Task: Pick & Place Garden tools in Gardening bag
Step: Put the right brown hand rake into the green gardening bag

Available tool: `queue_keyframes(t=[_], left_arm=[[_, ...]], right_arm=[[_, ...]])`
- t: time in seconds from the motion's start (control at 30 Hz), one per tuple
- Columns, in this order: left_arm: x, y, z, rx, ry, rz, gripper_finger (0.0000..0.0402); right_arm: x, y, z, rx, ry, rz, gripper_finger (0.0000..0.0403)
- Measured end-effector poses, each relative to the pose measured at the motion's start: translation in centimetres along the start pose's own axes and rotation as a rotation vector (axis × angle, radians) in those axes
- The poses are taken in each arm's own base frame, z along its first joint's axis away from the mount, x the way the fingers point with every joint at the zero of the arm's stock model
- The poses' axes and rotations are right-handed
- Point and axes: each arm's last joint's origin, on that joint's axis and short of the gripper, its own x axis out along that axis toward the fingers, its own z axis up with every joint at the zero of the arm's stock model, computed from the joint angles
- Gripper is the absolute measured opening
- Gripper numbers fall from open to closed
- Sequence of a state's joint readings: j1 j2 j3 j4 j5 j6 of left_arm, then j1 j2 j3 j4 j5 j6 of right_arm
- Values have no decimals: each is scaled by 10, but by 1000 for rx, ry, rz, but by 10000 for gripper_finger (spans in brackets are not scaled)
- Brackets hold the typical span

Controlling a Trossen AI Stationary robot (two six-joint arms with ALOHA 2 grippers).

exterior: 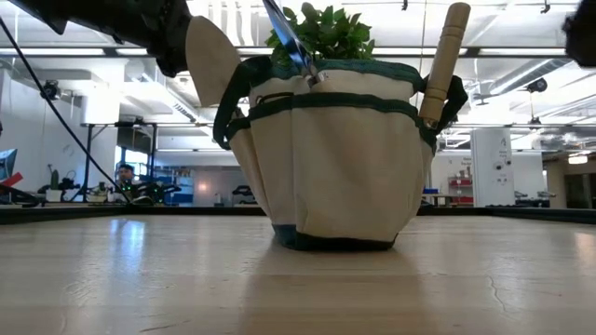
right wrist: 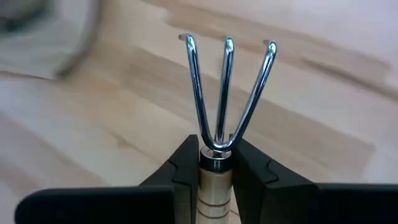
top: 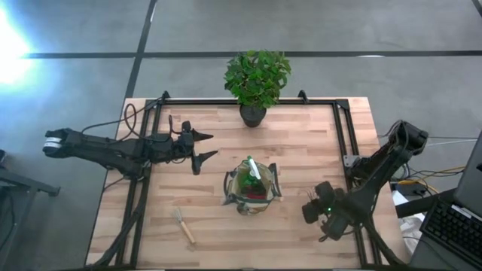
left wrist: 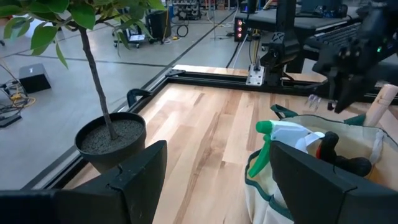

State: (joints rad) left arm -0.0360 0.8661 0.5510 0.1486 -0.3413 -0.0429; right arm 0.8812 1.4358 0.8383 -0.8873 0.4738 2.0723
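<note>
Khaki fabric with dark green trim marks the gardening bag (top: 251,190), which stands upright near the middle of the wooden table (top: 301,143), in front of the potted plant (top: 256,81) at the far edge. We see several tools already in it: a green spray bottle (left wrist: 280,135) leans out of the mouth beside a red-and-black tool (left wrist: 336,155), and in the low view a wooden-handled tool (exterior: 441,65) sticks up from one outer pocket while a trowel blade (exterior: 212,61) juts from the other side.

Our right gripper (right wrist: 216,163) is clamped on the neck of a three-pronged hand fork (right wrist: 226,93), its fingers pressed against both sides of the light wooden handle, prongs pointing forward over bare table. In the high view this arm sits to the right of the bag, near the table's edge.

Our left gripper (top: 202,148) hovers to the left of the bag with its fingers spread wide and nothing between them.

One more wooden-handled tool (top: 183,225) lies flat on the table, in front of the bag and to its left.
</note>
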Motion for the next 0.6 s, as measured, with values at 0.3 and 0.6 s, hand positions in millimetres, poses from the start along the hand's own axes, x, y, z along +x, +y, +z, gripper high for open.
queue_keyframes(t=[0.3, 0.6], left_arm=[[0, 0, 0, -16, 0, 0, 284], [0, 0, 0, -39, 0, 0, 284]], right_arm=[[-29, 5, 22, -103, -177, 217, 52], [-49, 8, 43, -223, -386, 314, 52]])
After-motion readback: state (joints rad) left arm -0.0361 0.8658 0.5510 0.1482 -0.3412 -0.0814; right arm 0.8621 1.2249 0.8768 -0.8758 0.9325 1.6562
